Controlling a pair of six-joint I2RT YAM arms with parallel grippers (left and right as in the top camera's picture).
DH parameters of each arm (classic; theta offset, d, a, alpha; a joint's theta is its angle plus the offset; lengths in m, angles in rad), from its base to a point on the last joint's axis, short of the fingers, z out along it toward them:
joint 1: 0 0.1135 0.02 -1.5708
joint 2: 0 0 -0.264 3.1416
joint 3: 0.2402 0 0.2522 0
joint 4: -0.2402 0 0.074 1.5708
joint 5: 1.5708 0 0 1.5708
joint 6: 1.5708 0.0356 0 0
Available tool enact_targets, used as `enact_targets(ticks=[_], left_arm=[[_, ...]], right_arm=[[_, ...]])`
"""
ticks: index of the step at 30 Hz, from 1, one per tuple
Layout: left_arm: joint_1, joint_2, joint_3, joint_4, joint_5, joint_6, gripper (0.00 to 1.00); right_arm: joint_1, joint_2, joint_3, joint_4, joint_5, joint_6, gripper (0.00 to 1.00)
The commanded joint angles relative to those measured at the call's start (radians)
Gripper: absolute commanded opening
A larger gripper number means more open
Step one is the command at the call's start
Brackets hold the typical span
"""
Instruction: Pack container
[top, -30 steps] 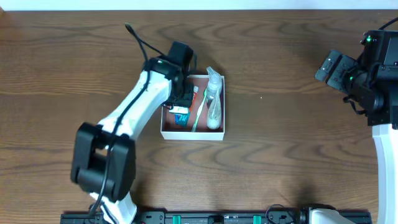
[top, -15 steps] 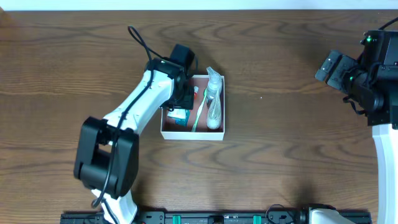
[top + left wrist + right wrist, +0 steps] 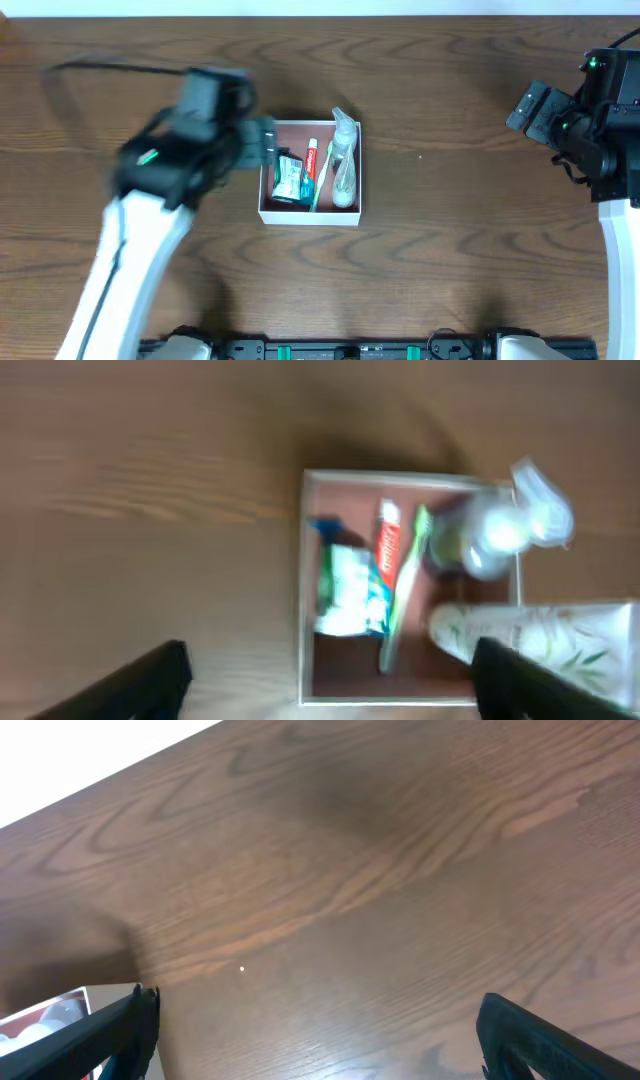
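Observation:
The container (image 3: 310, 216) is a shallow white-walled box with a pink-brown floor at the table's centre. In it lie a green-and-white packet (image 3: 288, 180), a toothpaste tube (image 3: 310, 165), a green toothbrush (image 3: 321, 182) and a clear spray bottle (image 3: 343, 160). My left gripper (image 3: 262, 142), blurred by motion, hovers at the box's upper left edge. In the left wrist view it (image 3: 335, 695) is open and holds nothing, with the container (image 3: 303, 590) and packet (image 3: 350, 590) below. At the far right my right gripper (image 3: 530, 108) is open above bare wood (image 3: 320, 1045).
Dark wooden table all round the box. The container's corner (image 3: 45, 1015) shows at the lower left of the right wrist view. The right arm's base (image 3: 620, 180) stands at the table's front edge, right of centre, and a black rail (image 3: 350, 350) runs along the front edge.
The left gripper opened and pulled up and left out of the container, leaving the packet lying inside. The right arm has not moved.

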Motion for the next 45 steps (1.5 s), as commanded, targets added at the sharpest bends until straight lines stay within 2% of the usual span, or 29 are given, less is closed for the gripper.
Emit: enact_targets(ticks=[1,9,29,33,36,39,42,45], left_arm=[[0.086,-0.120,0.019,-0.033,-0.115,0.000,0.98],[0.228,-0.300,0.019,-0.105,-0.165,0.000,0.98],[0.230,-0.342,0.019,-0.113,-0.164,0.000,0.98],[0.230,-0.342,0.019,-0.113,-0.164,0.000,0.98],[0.230,-0.342,0.019,-0.113,-0.164,0.000,0.98],[0.230,-0.342,0.019,-0.113,-0.164,0.000,0.98],[0.230,-0.342,0.019,-0.113,-0.164,0.000,0.98],[0.230,-0.342,0.019,-0.113,-0.164,0.000,0.98]], right_arm=[[-0.006,0.002,0.000,-0.001,0.000,0.001,0.99],[-0.006,0.002,0.000,-0.001,0.000,0.001,0.98],[-0.004,0.001,-0.007,-0.001,0.000,0.001,0.99],[0.029,-0.058,-0.035,0.001,0.002,0.000,0.99],[0.088,-0.163,-0.109,0.054,0.121,-0.034,0.99],[0.135,-0.296,-0.255,0.189,0.212,-0.042,0.99],[0.152,-0.461,-0.472,0.399,0.209,-0.087,0.99],[0.152,-0.609,-0.666,0.525,0.164,-0.149,0.99]])
